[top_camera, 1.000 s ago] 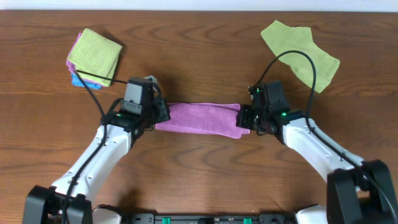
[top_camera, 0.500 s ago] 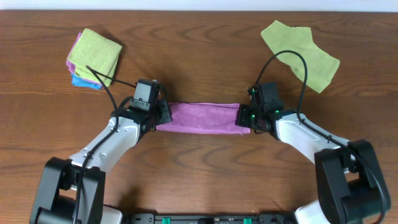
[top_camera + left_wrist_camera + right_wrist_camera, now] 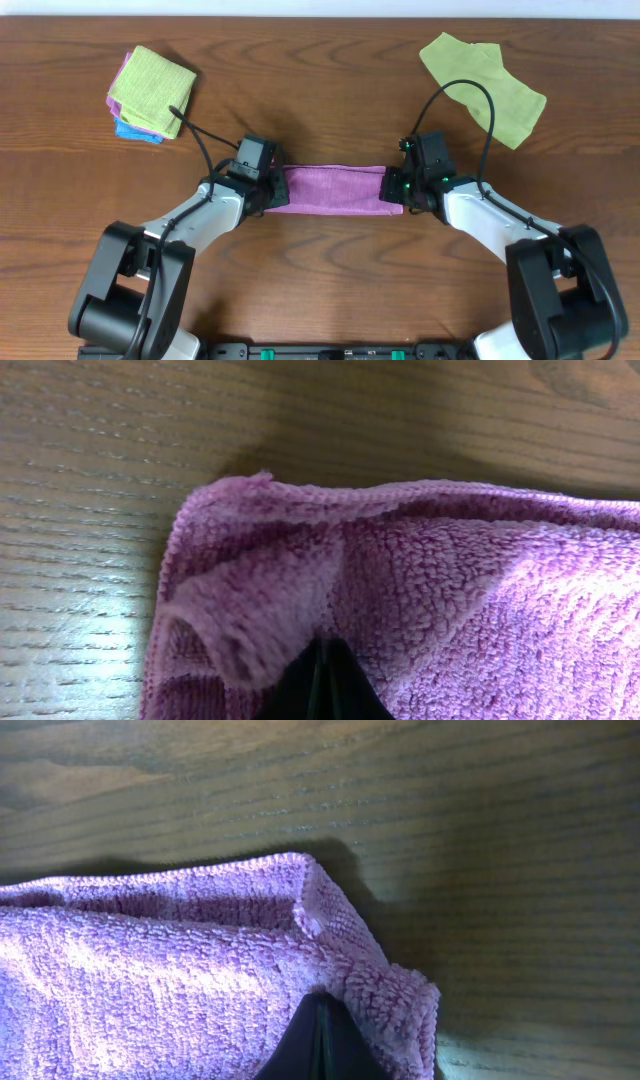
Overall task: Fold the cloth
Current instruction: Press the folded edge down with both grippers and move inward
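- Lying across the middle of the wooden table [image 3: 320, 285], the purple cloth [image 3: 333, 189] is folded into a narrow band. Its long axis runs left to right between the two grippers.
- Both short ends of the band are hidden under the gripper heads in the overhead view.
- The left gripper [image 3: 275, 192] sits on the band's left end. In its wrist view only the dark fingertips [image 3: 295, 695] show, cut off by the bottom edge. They are pressed together, pinching a raised fold of terry.
- The right gripper [image 3: 393, 188] sits on the right end. Its fingertips [image 3: 295, 1055] are closed to a thin seam, nipping the cloth's layered corner.
- A loose light-green cloth [image 3: 485, 85] lies rumpled at the far right, well apart.
- A stack of folded cloths [image 3: 150, 92] sits at the far left, with a green one on top. Only pink and blue edges peek out beneath it.
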Controlling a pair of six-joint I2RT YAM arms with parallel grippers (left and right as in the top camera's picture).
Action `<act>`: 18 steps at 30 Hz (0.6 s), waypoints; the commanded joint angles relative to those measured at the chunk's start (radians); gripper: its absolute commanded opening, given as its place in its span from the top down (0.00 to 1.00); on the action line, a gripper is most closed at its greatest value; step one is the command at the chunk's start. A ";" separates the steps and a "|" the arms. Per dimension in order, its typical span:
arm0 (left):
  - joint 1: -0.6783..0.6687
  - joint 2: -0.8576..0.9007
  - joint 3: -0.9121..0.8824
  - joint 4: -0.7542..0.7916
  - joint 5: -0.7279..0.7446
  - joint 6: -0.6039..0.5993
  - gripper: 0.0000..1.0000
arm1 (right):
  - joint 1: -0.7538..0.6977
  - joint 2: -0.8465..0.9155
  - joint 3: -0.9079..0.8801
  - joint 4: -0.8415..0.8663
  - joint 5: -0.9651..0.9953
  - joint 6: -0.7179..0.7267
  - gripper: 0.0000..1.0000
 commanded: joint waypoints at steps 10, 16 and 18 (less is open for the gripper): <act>-0.011 0.051 0.002 -0.194 -0.104 -0.031 0.94 | 0.006 0.006 0.010 -0.137 0.000 -0.008 0.98; -0.012 0.051 0.001 -0.308 -0.101 -0.101 0.94 | 0.005 0.006 0.010 -0.173 0.006 -0.008 0.98; -0.013 0.051 0.001 -0.332 -0.084 -0.103 0.94 | 0.005 0.006 0.010 -0.172 0.023 -0.008 0.98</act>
